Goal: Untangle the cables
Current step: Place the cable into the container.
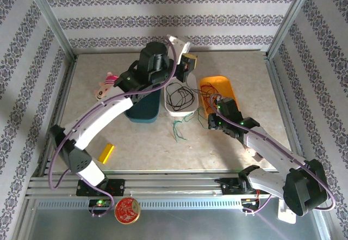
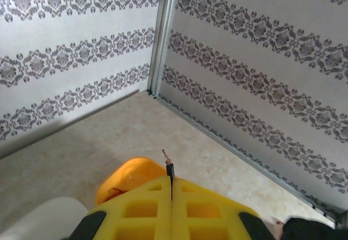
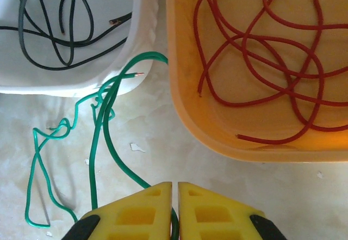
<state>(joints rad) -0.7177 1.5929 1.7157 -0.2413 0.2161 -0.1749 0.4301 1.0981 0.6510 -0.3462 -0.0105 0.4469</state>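
While held aloft, left gripper (image 2: 172, 188) clamped shut on thin black cable end (image 2: 170, 169). Right gripper (image 3: 175, 188) closed on thin green cable (image 3: 103, 106) lying on table (image 3: 244, 196) beside white tray (image 3: 81, 87); red cables (image 3: 272, 140) in orange tray (image 3: 176, 87).

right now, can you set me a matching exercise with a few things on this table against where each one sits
Things
1. thin red wires
2. thin green wire
3. thin black wires
4. small yellow rectangular block

Places
a. coiled in the white oval plastic tray
b. loose on the beige table, one end running into the shut right tool
c. lying by itself on the table's near left part
d. coiled in the orange plastic tray

Pairs: 1-d, 2-b, 3-a, 4-c
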